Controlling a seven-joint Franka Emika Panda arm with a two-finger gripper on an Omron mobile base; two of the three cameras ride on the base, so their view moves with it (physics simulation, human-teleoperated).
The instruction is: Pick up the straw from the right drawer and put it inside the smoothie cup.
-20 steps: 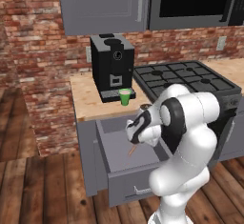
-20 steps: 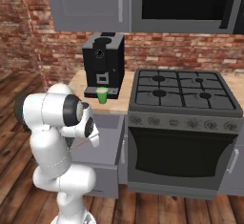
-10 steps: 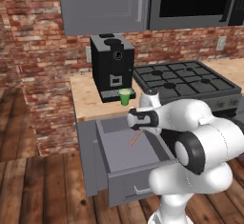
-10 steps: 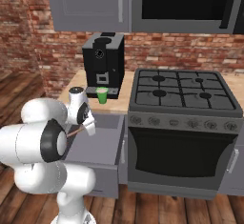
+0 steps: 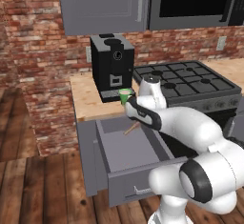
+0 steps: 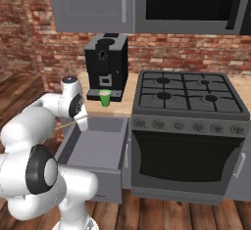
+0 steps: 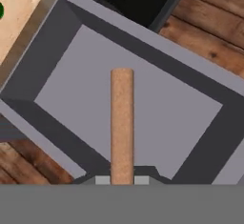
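My gripper is shut on the straw, a thin tan stick that juts out from between the fingers over the open right drawer. From the left base view the gripper hangs above the drawer's back part, with the straw slanting down to the left over the drawer. The green smoothie cup stands upright on the counter just behind the hand, in front of the coffee machine. From the right, the straw points left of the gripper, and the cup stands a short way up and right of it.
A black coffee machine stands close behind the cup on the wooden counter. A gas stove with its oven is to the right of the drawer. Grey wall cabinets hang overhead. Wooden floor lies around the pulled-out drawer.
The hand has risen with the straw from low in the drawer toward the counter edge near the cup. The arm's elbow has swung round to the front.
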